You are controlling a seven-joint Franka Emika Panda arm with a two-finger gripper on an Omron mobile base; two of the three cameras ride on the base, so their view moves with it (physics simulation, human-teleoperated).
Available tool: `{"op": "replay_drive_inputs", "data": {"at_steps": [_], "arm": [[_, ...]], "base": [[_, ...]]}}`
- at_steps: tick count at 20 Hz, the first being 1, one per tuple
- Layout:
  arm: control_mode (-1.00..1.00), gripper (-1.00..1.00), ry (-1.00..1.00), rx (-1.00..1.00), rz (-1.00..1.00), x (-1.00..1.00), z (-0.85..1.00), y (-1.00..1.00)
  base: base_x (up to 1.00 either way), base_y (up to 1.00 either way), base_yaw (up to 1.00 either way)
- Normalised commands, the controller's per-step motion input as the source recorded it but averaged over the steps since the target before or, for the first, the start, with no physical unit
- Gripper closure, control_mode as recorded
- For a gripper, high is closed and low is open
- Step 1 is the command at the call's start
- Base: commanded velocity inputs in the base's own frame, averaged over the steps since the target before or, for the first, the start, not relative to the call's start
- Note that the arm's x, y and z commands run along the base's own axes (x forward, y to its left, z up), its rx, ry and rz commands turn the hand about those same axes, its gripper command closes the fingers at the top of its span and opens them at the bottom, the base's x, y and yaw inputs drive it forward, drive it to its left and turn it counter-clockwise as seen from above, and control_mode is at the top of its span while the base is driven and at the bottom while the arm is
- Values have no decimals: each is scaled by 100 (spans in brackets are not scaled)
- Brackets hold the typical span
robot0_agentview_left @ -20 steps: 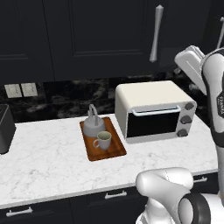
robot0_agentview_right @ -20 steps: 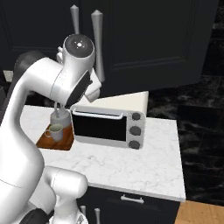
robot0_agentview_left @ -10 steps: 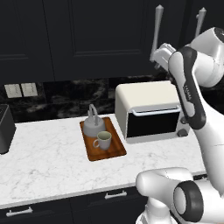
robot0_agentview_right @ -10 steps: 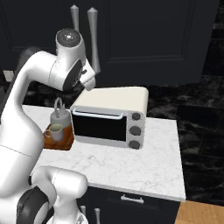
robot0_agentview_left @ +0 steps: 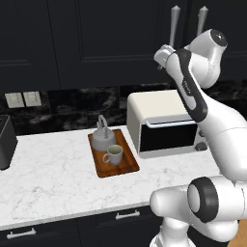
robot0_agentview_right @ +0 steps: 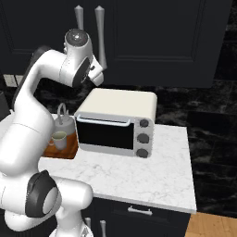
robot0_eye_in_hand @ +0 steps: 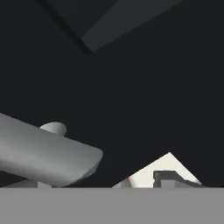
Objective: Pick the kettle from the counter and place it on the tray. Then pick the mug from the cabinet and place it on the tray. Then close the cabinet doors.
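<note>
Kettle and mug on the tray, hand raised at the nearly closed cabinet doors.

On the left we see the tray [robot0_agentview_left: 114,155] on the counter [robot0_agentview_left: 53,169], carrying the kettle [robot0_agentview_left: 103,136] and, just in front of it, the mug [robot0_agentview_left: 114,154]. To the right stands the toaster oven [robot0_agentview_left: 164,123]. Above it our gripper [robot0_agentview_left: 163,54] is up against the cabinet doors [robot0_agentview_left: 120,41], close to a silver bar handle [robot0_eye_in_hand: 43,153]; we cannot tell how wide its jaws stand.
</note>
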Motion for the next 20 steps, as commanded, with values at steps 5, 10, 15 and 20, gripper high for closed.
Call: {"op": "replay_drive_inputs", "data": {"at_steps": [5,10,15,20], "arm": [[-100,-100,-16,-7,15,61,-37,-5],[-100,-100,-10,-8,14,65,-37,-11],[-100,-100,-4,-8,12,74,-39,-12],[-100,-100,0,-10,9,72,-33,-8]], "base": [[0,0,0],[0,0,0],[0,0,0],[0,0,0]]}}
